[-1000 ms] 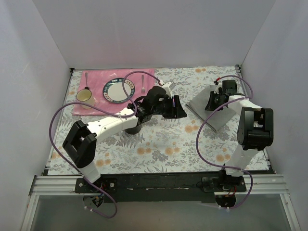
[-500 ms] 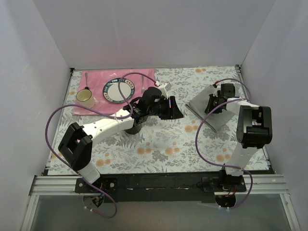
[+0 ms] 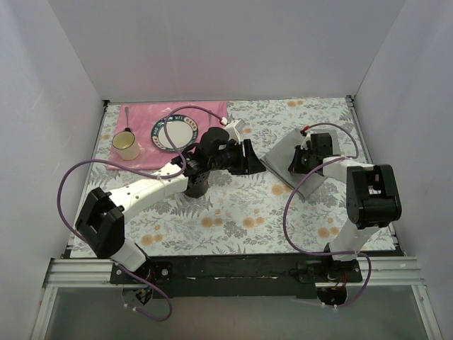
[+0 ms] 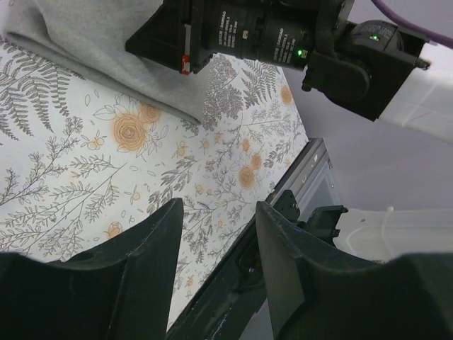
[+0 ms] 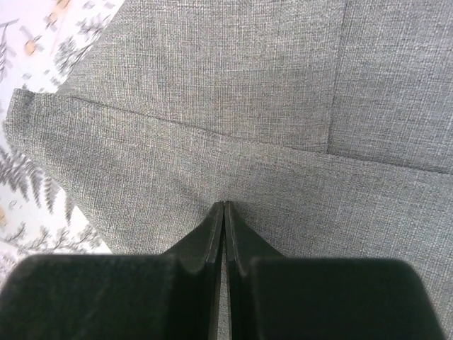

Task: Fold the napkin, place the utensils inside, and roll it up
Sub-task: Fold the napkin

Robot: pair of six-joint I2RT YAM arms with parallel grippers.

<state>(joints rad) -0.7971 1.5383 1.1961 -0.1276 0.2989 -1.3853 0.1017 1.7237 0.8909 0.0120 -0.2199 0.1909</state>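
Left hand: my left gripper [image 4: 216, 212] hangs over the flowered tablecloth [image 3: 233, 205] near the middle of the table, fingers [image 4: 152, 255] apart with nothing between them.
Right hand: my right gripper [image 5: 224, 207] has its two fingers pressed together, tips down in the napkin [image 5: 212, 85], nipping the cloth.
Napkin: grey, lying on the right part of the table with one flap folded over itself, its near corner just beside my left hand.
Utensils: one spoon [image 3: 126, 115] lies on the pink placemat [image 3: 141, 117] at the far left, behind the mug [image 3: 127, 146]. I cannot make out any others.
Plate [image 3: 174, 133]: on the placemat, right of the mug.
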